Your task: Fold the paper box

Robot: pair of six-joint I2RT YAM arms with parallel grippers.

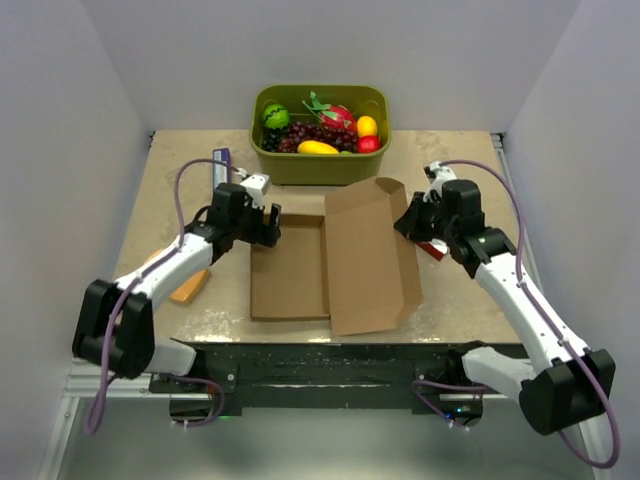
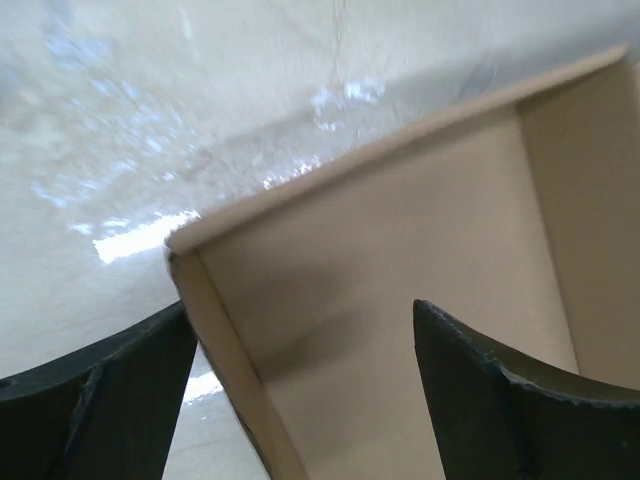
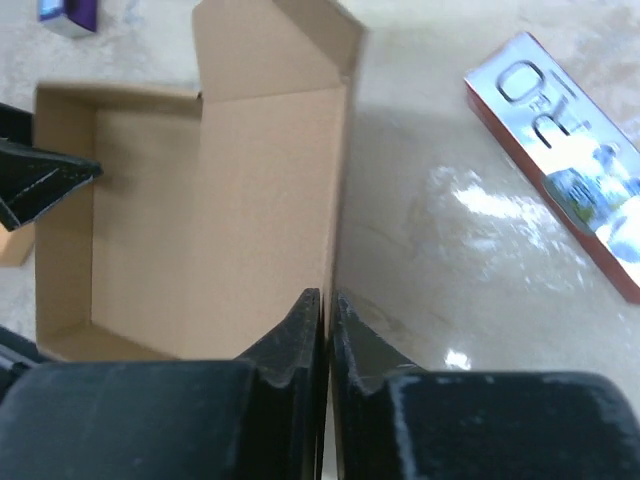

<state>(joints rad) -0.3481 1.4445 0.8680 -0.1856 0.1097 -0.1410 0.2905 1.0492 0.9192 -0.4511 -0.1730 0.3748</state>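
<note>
Right pincer (image 3: 326, 300) narrow, fingers all but together on the right edge of the paper box (image 1: 335, 262) lid panel; reads as a thin pinch on cardboard with very little bite. Left pincer (image 2: 300, 305) wide, holding nothing, one finger outside and one inside the tray's left wall. Box sits mid table (image 1: 460, 290), between the two arms: tray half on the left with walls up, lid panel open to the right, tuck flap at its far end. Main risk: edge slips out of the shallow right pinch as the lid swings over, or the cardboard creases off the fold line instead of hinging. Second: nothing pins the tray, so a pull on the lid likely drags or tips the whole box left rather than folding it. Third: left finger inside the tray stands in the lid's path, so the lid could land on it or jam. Just right of the right pincer lies a red and silver carton (image 3: 570, 160); a wide arm sweep could knock it. Farther off, the green tub (image 1: 320, 168) of fruit is just beyond the box's far edge, so the tuck flap may catch its wall if the box shifts that way.
</note>
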